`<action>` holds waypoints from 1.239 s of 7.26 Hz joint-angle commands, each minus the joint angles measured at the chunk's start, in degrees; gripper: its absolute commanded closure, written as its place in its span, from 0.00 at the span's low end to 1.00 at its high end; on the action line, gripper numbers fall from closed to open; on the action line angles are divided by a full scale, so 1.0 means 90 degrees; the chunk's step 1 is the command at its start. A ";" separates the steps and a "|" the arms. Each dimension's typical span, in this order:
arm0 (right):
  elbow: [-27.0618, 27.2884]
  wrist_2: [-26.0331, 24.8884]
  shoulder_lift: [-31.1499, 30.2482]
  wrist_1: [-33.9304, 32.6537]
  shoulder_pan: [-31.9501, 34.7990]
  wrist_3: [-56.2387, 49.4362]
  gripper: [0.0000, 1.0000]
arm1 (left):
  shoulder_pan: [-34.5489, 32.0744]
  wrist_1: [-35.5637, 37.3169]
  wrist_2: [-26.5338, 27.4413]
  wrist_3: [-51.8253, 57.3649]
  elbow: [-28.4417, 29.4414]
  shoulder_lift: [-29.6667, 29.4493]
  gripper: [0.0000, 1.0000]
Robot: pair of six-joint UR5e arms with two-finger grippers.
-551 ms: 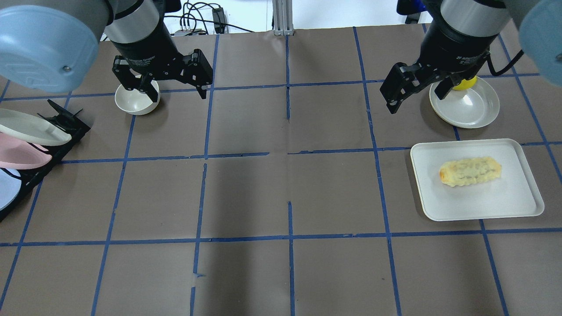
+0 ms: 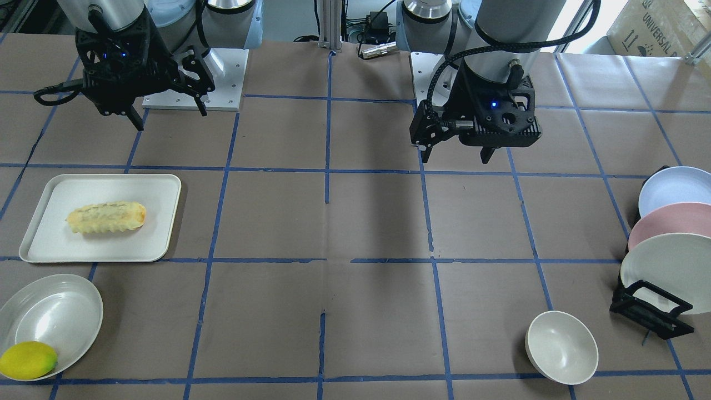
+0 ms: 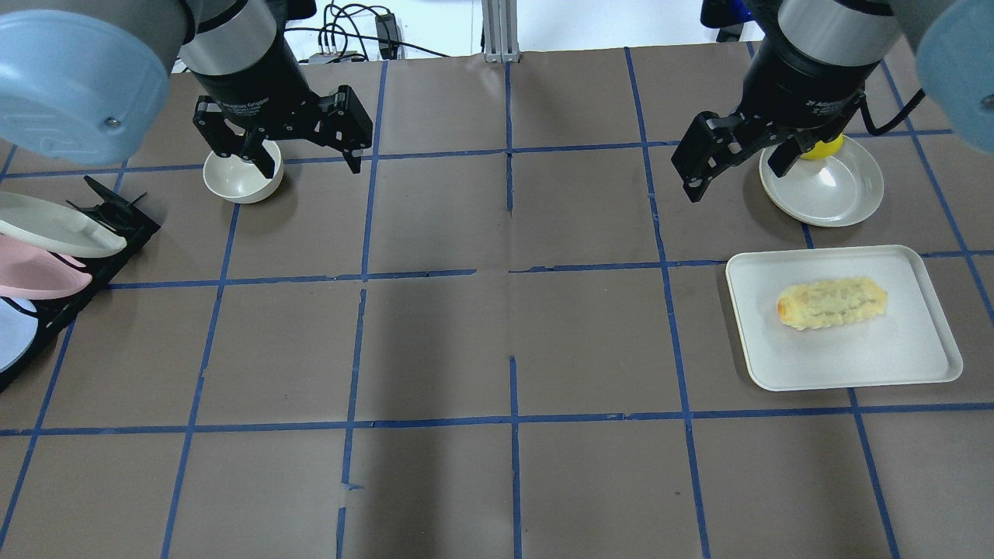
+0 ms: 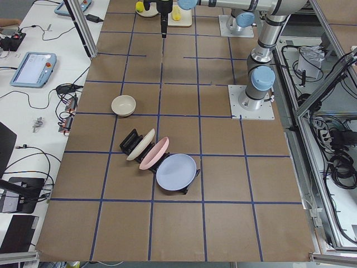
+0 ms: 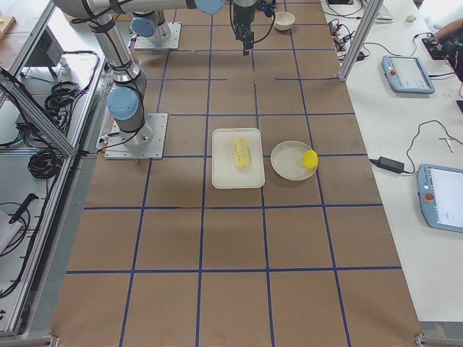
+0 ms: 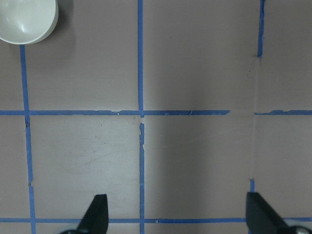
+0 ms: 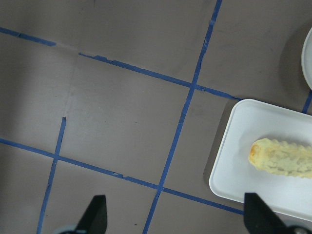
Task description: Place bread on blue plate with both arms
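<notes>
The bread (image 3: 831, 303) lies on a white tray (image 3: 854, 357) at the table's right side; it also shows in the front view (image 2: 106, 218) and at the right wrist view's right edge (image 7: 282, 157). The blue plate (image 2: 675, 189) stands on edge in a black rack at the left side, partly cut off in the overhead view (image 3: 12, 334). My left gripper (image 3: 311, 159) is open and empty, hanging high near a white bowl. My right gripper (image 3: 738, 175) is open and empty, high above the table, beyond the tray's far left corner.
A white bowl (image 3: 241, 177) sits under my left gripper's side. A white plate (image 3: 835, 190) with a yellow lemon (image 3: 821, 147) sits beyond the tray. The rack (image 3: 116, 225) also holds a pink plate (image 2: 666, 222) and a white plate (image 2: 672, 269).
My left gripper has barely moved. The right gripper has barely moved. The bread and plates have stayed put.
</notes>
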 commanded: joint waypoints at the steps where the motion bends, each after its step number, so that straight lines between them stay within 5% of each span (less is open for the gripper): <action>1: 0.0201 -0.0075 -0.0033 -0.0004 -0.0140 -0.1366 0.00 | 0.0004 -0.0005 0.0006 0.0007 -0.0017 -0.0005 0.00; 3: 0.0766 -0.0096 -0.0228 -0.0121 -0.0859 -0.3330 0.00 | 0.0043 0.0005 0.0006 0.0036 -0.0026 0.0004 0.00; 5: 0.1721 -0.0076 -0.0472 -0.0819 -0.2136 -0.5525 0.00 | 0.1178 -0.0286 0.0288 0.0559 -0.0095 0.0014 0.00; 7: 0.3008 -0.0027 -0.0395 -0.2630 -0.3427 -0.8231 0.00 | 0.2265 -0.0716 0.0572 0.2569 -0.0076 0.0053 0.00; 9: 0.3756 0.0041 0.0031 -0.4334 -0.3549 -0.8936 0.00 | 0.3620 -0.0806 0.0533 0.4092 0.0002 0.0093 0.00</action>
